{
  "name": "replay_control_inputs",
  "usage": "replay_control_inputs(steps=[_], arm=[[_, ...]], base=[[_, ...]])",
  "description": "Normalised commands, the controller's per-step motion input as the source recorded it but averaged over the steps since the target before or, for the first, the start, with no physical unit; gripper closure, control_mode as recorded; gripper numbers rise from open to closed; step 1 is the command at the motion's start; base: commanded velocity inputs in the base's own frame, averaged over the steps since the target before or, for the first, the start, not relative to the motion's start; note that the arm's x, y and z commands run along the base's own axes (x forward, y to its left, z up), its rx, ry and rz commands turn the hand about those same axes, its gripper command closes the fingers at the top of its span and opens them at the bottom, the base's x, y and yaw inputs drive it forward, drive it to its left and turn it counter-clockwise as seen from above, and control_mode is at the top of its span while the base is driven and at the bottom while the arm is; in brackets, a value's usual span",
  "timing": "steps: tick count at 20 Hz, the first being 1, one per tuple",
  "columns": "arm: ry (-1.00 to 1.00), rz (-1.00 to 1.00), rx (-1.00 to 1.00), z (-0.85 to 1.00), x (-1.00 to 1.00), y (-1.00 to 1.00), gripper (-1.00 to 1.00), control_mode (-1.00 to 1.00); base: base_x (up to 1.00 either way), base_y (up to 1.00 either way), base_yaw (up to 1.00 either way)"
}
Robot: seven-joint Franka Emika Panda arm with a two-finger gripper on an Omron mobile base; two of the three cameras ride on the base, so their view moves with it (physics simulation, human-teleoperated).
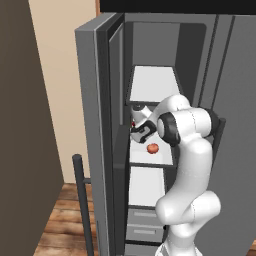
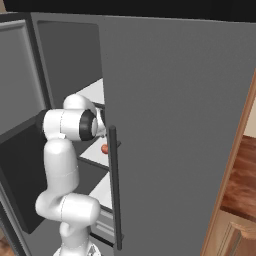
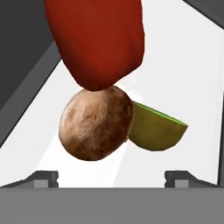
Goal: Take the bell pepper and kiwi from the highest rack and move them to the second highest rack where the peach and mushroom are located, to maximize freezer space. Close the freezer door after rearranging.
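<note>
In the hand view the claw (image 3: 111,177) stands spread, gripping nothing. Bell pepper (image 3: 98,39) upper centre, apparently touching the mushroom (image 3: 95,124) mid-frame; kiwi (image 3: 155,131) just right, on the white shelf (image 3: 183,65).

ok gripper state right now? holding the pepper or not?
Gripper: open, fingertips spread wide with nothing between them. The bell pepper, mushroom and kiwi lie just ahead of it on the white rack.
</note>
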Motion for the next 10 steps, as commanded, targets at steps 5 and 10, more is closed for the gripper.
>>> replay_control_inputs(steps=[5,10], arm=[[0.05,0.0,0.0,0.17,-0.34,0.04,-1.0,-1.0],[0.0,0.0,0.01,0.31,-0.49,0.0,-1.0,-1.0]], base=[[0.0,0.0,0.0],[0.0,0.0,0.0]])
